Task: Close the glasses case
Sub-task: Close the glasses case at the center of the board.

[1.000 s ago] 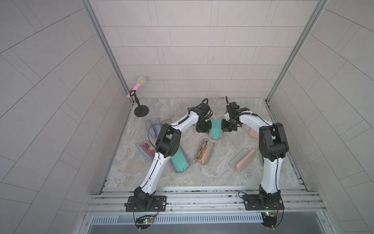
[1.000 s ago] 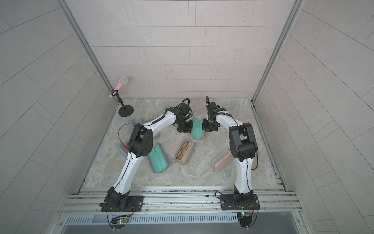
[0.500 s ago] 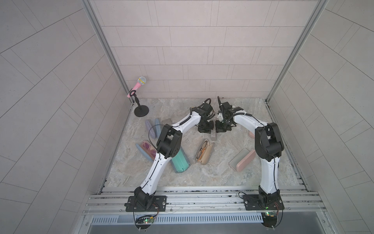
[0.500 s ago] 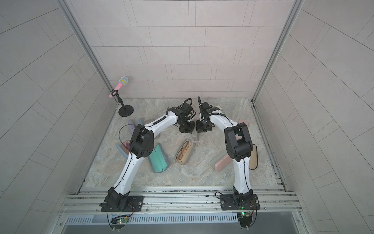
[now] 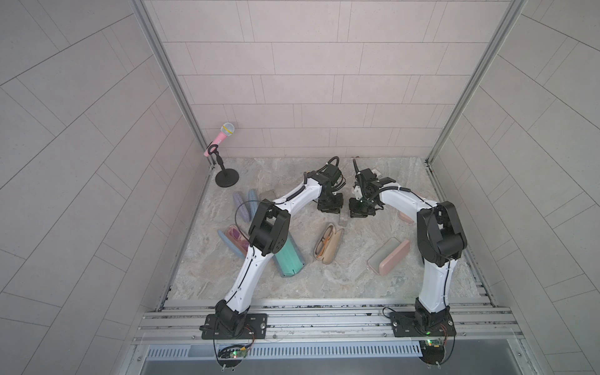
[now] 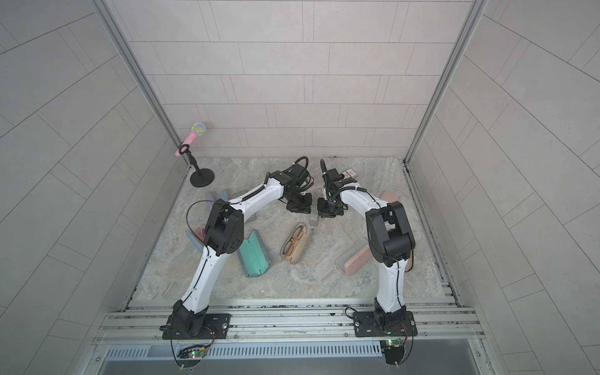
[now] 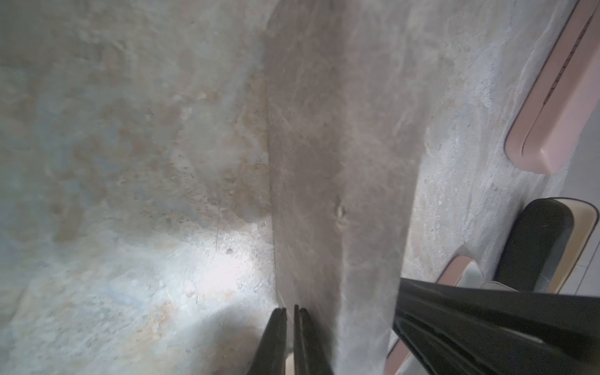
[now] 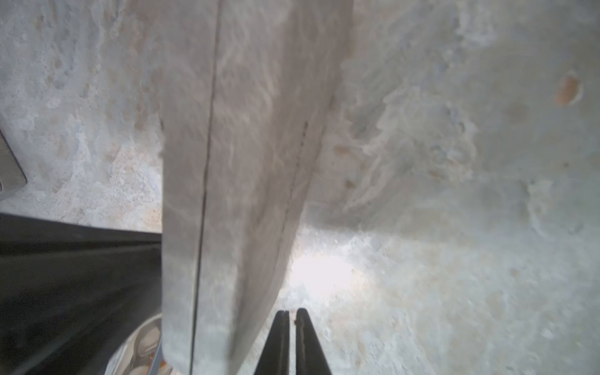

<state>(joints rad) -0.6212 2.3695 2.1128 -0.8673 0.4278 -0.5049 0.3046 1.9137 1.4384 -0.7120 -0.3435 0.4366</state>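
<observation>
Since the grey glasses case [image 7: 341,146] shows one thin seam along its side in the right wrist view, I judge its lid down, though I cannot tell whether the catch has taken. It lies on the tabletop [image 5: 324,285] toward 12 o'clock from centre, between my two tools. My worry: if the catch is not home, the lid may spring up once I back off, and fingers this close could drag or roll the shell on the way out. With both arms crowded there, a careless retreat might knock them together. The left gripper [image 7: 290,312], at the case's 9 o'clock, has its fingers nearly pressed together, a bare slit between, pinching nothing; whether it touches the case I cannot tell. The right gripper [image 8: 291,312], at 3 o'clock, looks the same, empty and just beside the case. An open tan case [image 5: 328,243] lies at 6 o'clock.
</observation>
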